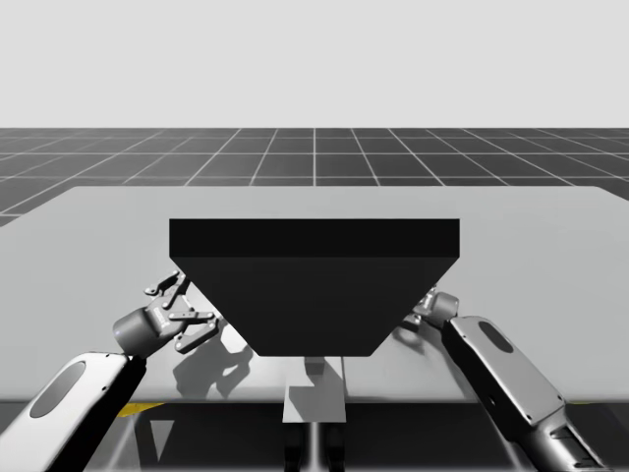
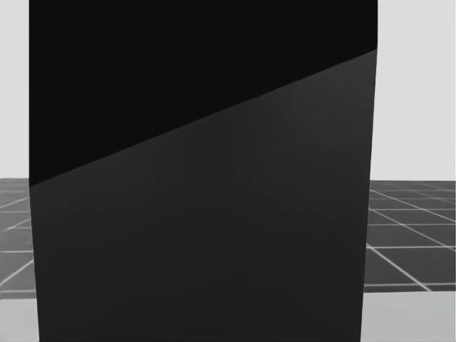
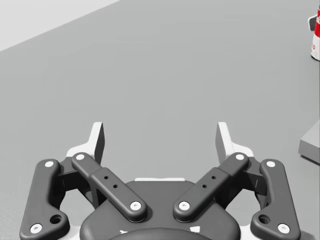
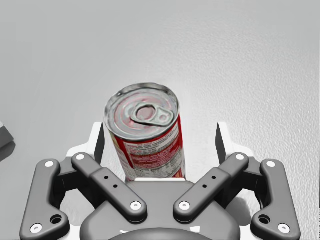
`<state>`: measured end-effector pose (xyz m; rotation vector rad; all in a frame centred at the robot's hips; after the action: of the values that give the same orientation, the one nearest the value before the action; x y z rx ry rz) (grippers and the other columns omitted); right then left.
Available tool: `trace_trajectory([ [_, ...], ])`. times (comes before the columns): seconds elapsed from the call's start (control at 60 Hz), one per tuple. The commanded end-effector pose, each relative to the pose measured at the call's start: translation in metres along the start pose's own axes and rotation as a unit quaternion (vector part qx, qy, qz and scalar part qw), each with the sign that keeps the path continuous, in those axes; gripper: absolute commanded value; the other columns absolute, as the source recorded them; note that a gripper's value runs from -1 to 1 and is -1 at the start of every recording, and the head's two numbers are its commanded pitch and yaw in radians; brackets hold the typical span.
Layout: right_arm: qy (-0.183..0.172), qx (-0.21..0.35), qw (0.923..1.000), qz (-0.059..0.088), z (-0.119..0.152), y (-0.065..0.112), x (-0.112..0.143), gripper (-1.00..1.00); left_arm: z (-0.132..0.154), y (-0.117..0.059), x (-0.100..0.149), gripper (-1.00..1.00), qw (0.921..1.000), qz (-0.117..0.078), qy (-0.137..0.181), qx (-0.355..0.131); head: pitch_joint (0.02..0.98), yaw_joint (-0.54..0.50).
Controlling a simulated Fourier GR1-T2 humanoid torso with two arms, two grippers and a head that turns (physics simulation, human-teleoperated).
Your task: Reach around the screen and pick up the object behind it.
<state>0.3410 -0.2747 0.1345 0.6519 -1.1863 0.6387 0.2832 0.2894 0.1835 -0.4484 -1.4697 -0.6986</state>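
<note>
Reaching in from the bottom right of the high view, our right arm ends at the right edge of the dark screen (image 1: 314, 285), where our right gripper (image 1: 429, 301) is partly tucked behind that edge. In the right wrist view this right gripper (image 4: 160, 135) is released, its two fingers spread wide, and the red can (image 4: 145, 135) stands upright on the grey table between them, silver ring-pull top facing up. The can sits closer to one finger than to the other; a clear gap of bare table separates it from the farther finger, so nothing is clamped on it. We cannot tell whether the nearer finger touches its wall. A corner of a pale grey block (image 4: 4, 136) lies off to the side of the gripper. Our left arm comes in from the bottom left of the high view, with our left gripper (image 1: 182, 303) just beside the screen's lower left slope, low over the table (image 1: 550, 226). In the left wrist view the left gripper (image 3: 160, 135) is likewise released, fingers wide apart with only bare table between them; the red can (image 3: 315, 30) is far ahead and off to one side, and the pale grey block (image 3: 311, 147) lies nearer on that same side. In the head view the screen (image 2: 199, 214) stands close before us, with the dark grid floor (image 2: 413, 235) beside it.
</note>
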Motion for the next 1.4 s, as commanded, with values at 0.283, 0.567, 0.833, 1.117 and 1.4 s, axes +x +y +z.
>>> trace_trajectory([
  [0.283,0.037,0.022,0.9986,0.028,-0.032,-0.005,-0.006,0.97,0.001,-0.001,0.001,-1.0,0.9999,-0.008,-0.007,0.001,0.124,-0.04],
  [0.567,0.03,0.007,0.9991,0.03,-0.014,-0.006,-0.005,1.0,0.002,-0.001,0.002,-1.0,0.9999,-0.01,-0.011,0.004,0.12,-0.04],
  [0.833,-0.003,-0.056,0.9977,0.038,0.054,-0.029,0.005,1.0,0.002,-0.001,0.004,-1.0,0.9998,-0.011,-0.012,0.008,0.119,-0.04],
  [1.117,-0.034,-0.112,0.9913,0.059,0.106,-0.038,0.028,1.0,0.001,0.0,0.004,-1.0,0.9998,-0.011,-0.013,0.011,0.118,-0.04],
  [1.4,-0.132,-0.177,0.9714,0.088,0.141,-0.045,0.086,1.0,0.001,0.0,0.005,-1.0,0.9997,-0.011,-0.013,0.014,0.122,-0.04],
])
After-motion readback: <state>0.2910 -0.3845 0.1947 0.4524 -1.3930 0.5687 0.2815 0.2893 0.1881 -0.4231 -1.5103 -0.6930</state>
